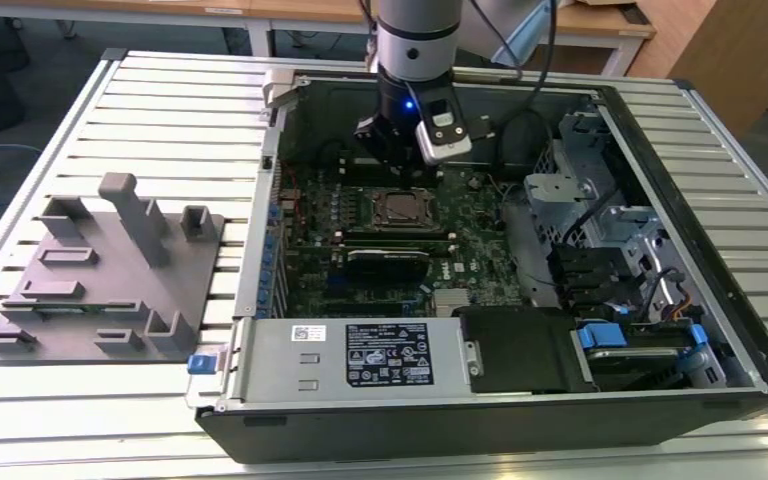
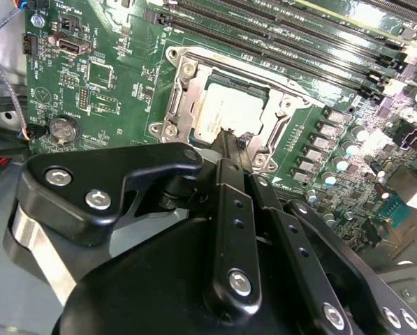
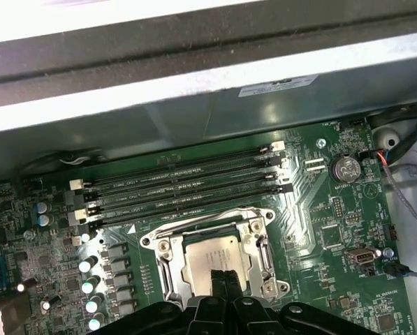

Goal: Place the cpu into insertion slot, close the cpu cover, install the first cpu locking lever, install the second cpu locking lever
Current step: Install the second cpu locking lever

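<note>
The cpu lies flat in the insertion slot on the green board, its dull silvery top showing. The cpu cover, a thin metal frame, lies down around it. A thin locking lever runs along one side of the socket. My gripper hangs just above one edge of the socket, fingers pressed together with nothing between them. In the exterior view the gripper hovers over the board just behind the cpu.
Long black memory slots run beside the socket. A coin cell and cables sit near the case wall. The open computer case holds a power supply and drive cage. A grey fixture block stands at the exterior view's left.
</note>
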Available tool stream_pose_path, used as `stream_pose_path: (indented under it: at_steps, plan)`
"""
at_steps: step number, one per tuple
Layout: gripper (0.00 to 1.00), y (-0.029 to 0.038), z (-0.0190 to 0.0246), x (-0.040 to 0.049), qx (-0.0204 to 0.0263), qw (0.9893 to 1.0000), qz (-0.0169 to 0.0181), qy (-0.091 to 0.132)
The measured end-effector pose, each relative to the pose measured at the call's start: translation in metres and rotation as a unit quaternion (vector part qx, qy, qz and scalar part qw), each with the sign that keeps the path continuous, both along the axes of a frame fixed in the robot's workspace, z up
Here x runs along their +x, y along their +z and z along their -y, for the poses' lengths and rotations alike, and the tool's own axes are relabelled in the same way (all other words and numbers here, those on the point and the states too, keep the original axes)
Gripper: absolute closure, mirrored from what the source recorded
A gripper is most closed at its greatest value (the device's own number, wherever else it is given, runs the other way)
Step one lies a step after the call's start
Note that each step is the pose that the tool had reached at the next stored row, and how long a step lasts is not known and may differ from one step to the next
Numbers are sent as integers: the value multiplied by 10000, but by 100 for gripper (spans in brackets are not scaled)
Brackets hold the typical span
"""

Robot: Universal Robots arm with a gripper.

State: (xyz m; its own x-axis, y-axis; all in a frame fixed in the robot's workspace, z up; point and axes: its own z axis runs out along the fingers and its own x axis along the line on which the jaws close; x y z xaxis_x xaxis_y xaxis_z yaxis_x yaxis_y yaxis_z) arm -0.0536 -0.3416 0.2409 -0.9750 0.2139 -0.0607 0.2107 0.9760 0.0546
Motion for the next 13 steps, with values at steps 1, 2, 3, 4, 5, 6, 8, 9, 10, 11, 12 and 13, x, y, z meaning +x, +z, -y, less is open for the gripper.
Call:
stream_pose_path:
  at_steps: [1, 2, 3, 4, 5, 6, 8, 9, 10, 11, 12, 13]
  plan:
    - [90, 8, 0, 0, 0, 10000, 0, 0]
    - [90, 16, 0, 0, 0, 10000, 0, 0]
    - [90, 23, 0, 0, 0, 10000, 0, 0]
    - [90, 30, 0, 0, 0, 10000, 0, 0]
    - [90, 38, 0, 0, 0, 10000, 0, 0]
    - [90, 45, 0, 0, 0, 10000, 0, 0]
    - [90, 60, 0, 0, 0, 10000, 0, 0]
    - [90, 68, 0, 0, 0, 10000, 0, 0]
    - [90, 76, 0, 0, 0, 10000, 0, 0]
    - [90, 83, 0, 0, 0, 10000, 0, 0]
    - [90, 90, 0, 0, 0, 10000, 0, 0]
    - [90, 98, 0, 0, 0, 10000, 0, 0]
